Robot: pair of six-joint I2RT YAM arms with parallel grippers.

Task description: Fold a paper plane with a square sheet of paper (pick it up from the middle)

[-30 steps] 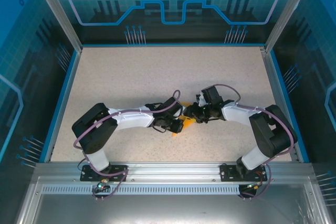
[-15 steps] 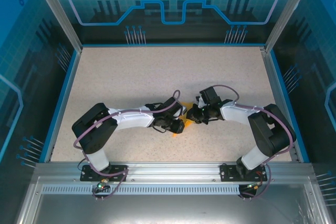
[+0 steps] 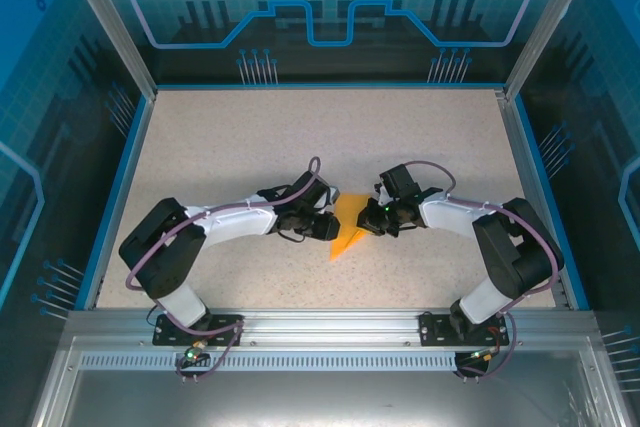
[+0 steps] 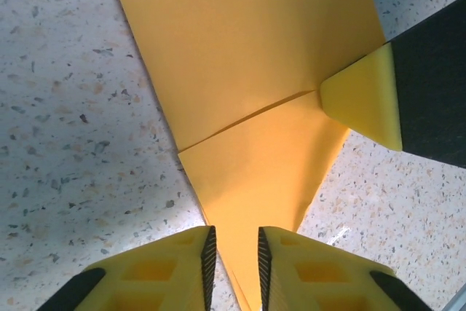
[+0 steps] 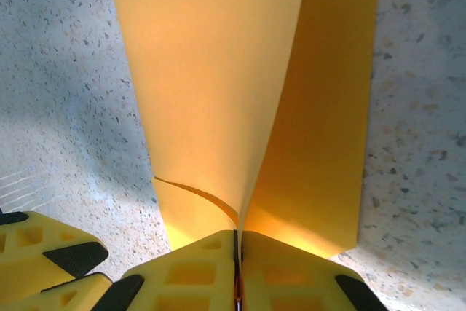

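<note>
Looking from above, the left gripper (image 3: 328, 228) has slid back left, uncovering the pointed orange paper (image 3: 347, 227) on the table (image 3: 250, 147); its wrist view shows fingers (image 4: 175, 267) barely apart, holding nothing; the right gripper (image 5: 237, 253) pinches a raised flap tight, ready for folding.

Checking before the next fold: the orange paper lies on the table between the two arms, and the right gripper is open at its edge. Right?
Not quite. The right gripper is shut, not open: the right wrist view shows its jaws closed on a raised flap of the orange paper. The rest of what you said holds.
</note>
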